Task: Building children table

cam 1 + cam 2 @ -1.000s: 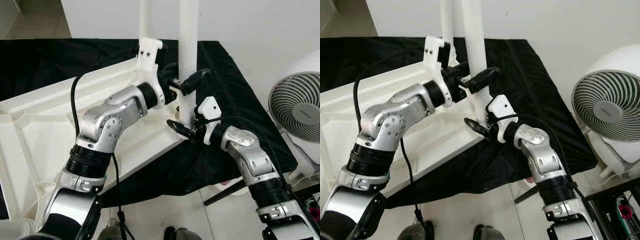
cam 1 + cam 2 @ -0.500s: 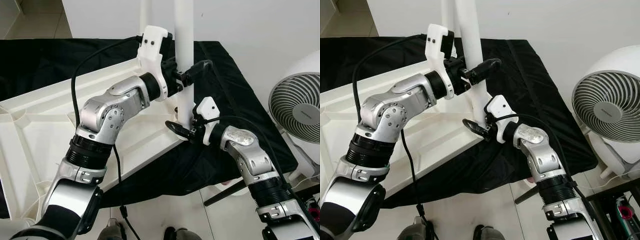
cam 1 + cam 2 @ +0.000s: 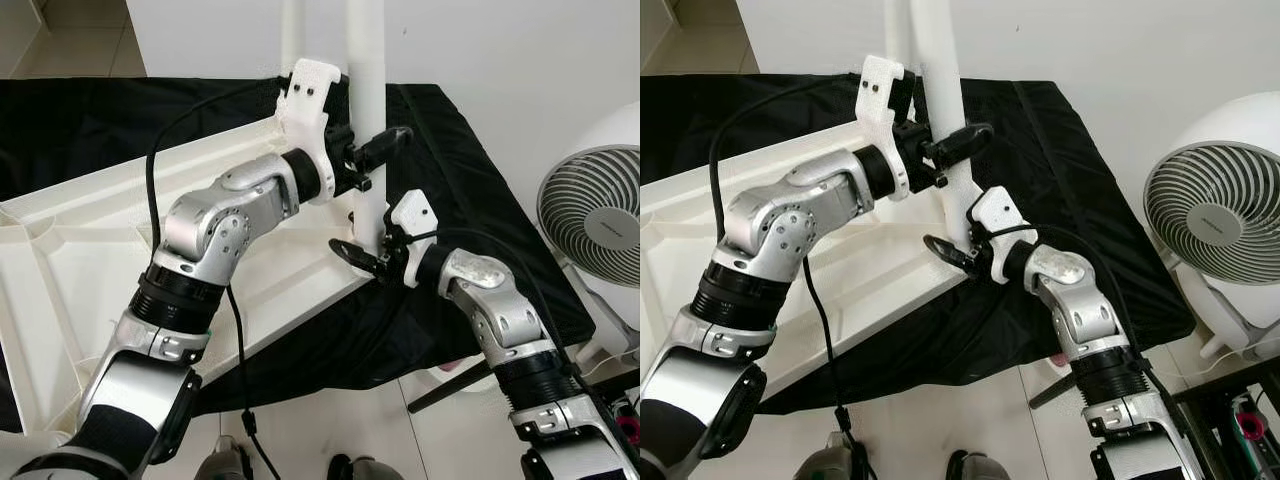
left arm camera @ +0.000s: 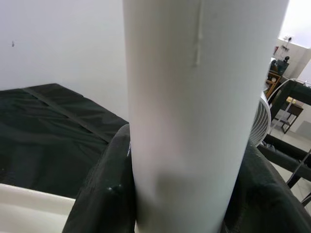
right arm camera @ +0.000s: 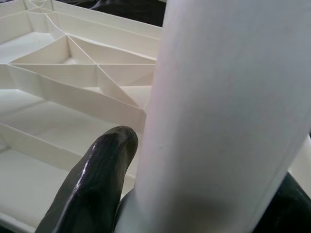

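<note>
A black cloth (image 3: 470,180) covers a work surface and hangs over its edge. On it lies a white plastic tabletop (image 3: 90,260), upside down, its ribbed underside facing up; it spreads out to the left of both grippers and beneath the left arm. To the right of the right arm, on the floor, stands a white fan (image 3: 595,215) with a round grille.

A white table leg (image 3: 367,120) stands upright at the near right corner of the tabletop, held between the two grippers. A second white leg (image 3: 291,40) rises just behind the left gripper.

The left gripper (image 3: 372,155) reaches in from the left and clamps the table leg about midway up the part in view, one black finger on each side. In the left wrist view the leg (image 4: 199,111) sits tight between the two black fingers (image 4: 104,189).

The right gripper (image 3: 362,262) is below the left one, closed around the foot of the same leg where it meets the tabletop. In the right wrist view a glossy black finger (image 5: 95,187) presses against the leg (image 5: 218,111), with the tabletop's ribs (image 5: 73,68) beyond it.
</note>
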`<state>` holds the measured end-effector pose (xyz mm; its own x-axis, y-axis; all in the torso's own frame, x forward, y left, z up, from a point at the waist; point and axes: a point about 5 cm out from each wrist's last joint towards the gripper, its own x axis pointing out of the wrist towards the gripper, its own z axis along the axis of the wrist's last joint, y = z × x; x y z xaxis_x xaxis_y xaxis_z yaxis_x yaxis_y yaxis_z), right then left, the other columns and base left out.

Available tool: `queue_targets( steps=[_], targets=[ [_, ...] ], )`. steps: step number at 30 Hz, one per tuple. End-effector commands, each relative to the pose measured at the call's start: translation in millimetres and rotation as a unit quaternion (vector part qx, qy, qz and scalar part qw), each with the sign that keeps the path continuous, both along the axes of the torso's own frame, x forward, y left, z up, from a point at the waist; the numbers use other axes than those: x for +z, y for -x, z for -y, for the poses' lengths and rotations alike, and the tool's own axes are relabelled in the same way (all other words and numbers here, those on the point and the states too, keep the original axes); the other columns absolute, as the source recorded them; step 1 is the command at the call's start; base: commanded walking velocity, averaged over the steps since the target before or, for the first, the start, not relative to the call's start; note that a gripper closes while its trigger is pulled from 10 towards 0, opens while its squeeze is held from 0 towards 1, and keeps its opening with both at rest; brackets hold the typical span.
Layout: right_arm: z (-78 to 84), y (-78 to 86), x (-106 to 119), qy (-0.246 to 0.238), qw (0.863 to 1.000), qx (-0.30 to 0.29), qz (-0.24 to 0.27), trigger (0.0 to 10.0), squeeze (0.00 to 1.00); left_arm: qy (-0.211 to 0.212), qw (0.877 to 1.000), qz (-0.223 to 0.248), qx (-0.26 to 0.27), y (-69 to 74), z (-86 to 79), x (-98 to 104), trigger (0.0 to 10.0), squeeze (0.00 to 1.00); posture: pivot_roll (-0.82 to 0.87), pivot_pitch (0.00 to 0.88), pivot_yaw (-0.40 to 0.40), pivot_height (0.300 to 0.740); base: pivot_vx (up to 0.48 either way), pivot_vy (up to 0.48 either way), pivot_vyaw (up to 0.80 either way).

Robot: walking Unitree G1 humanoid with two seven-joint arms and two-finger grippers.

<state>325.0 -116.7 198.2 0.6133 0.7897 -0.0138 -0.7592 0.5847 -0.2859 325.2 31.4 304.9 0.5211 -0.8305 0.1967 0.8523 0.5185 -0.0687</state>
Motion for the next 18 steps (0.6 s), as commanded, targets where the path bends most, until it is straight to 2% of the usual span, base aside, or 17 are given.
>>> queue_targets(
  steps=[1,2,3,4,5,10,12,16,17,18],
  targets=[
    [7.3,-4.4,2.2,-0.010,1.000,-0.029,0.005,10.0,0.00,-0.018,0.992,0.032,-0.122,11.2,8.7,1.9,9.5,0.00,0.10,0.084,-0.076,0.740,0.000,0.000,0.00],
    [8.1,-5.9,4.2,-0.016,0.999,-0.037,0.009,10.0,0.27,-0.022,0.993,0.035,-0.114,8.8,7.4,4.3,10.0,0.00,0.10,0.081,-0.075,0.740,0.000,0.000,0.00],
    [8.8,-7.2,6.1,-0.023,0.999,-0.044,0.013,10.0,0.67,-0.023,0.993,0.037,-0.105,6.4,5.8,6.8,10.0,0.00,0.10,0.079,-0.074,0.740,0.000,0.000,0.00],
    [8.8,-7.2,6.1,-0.023,0.999,-0.044,0.013,10.0,0.67,-0.023,0.993,0.037,-0.105,6.4,5.8,6.8,10.0,0.00,0.10,0.079,-0.074,0.740,0.000,0.000,0.00],
    [9.3,-8.1,7.3,-0.028,0.998,-0.049,0.015,10.0,1.00,-0.023,0.994,0.038,-0.100,4.9,4.8,8.6,10.0,0.00,0.10,0.079,-0.074,0.740,0.000,0.000,0.00],
    [9.6,-8.6,8.2,-0.032,0.998,-0.052,0.015,10.0,1.00,-0.021,0.995,0.037,-0.093,3.4,4.0,10.2,10.0,0.00,0.10,0.079,-0.074,0.740,0.000,0.000,0.00],
    [8.6,-10.8,11.9,-0.046,0.996,-0.071,0.024,10.0,1.00,-0.008,0.998,0.034,-0.042,-5.8,-0.4,14.8,10.0,0.00,0.09,0.075,-0.074,0.740,0.000,0.000,0.00],
    [8.2,-12.5,13.6,-0.055,0.994,-0.086,0.027,10.0,1.00,-0.003,0.999,0.036,-0.024,-8.3,-1.9,16.4,10.0,0.00,0.08,0.075,-0.074,0.740,0.000,0.000,0.00],
    [7.6,-13.4,14.6,-0.062,0.993,-0.096,0.029,10.0,0.56,-0.001,0.999,0.043,-0.010,-9.6,-2.7,17.9,10.0,0.00,0.08,0.074,-0.073,0.740,0.000,0.000,0.00],
    [3.5,-15.1,16.6,-0.079,0.990,-0.112,0.035,10.0,0.00,-0.026,0.997,0.064,0.041,-14.9,-2.5,18.2,10.0,0.00,0.07,0.075,-0.082,0.740,0.000,0.000,0.00]
  ],
)
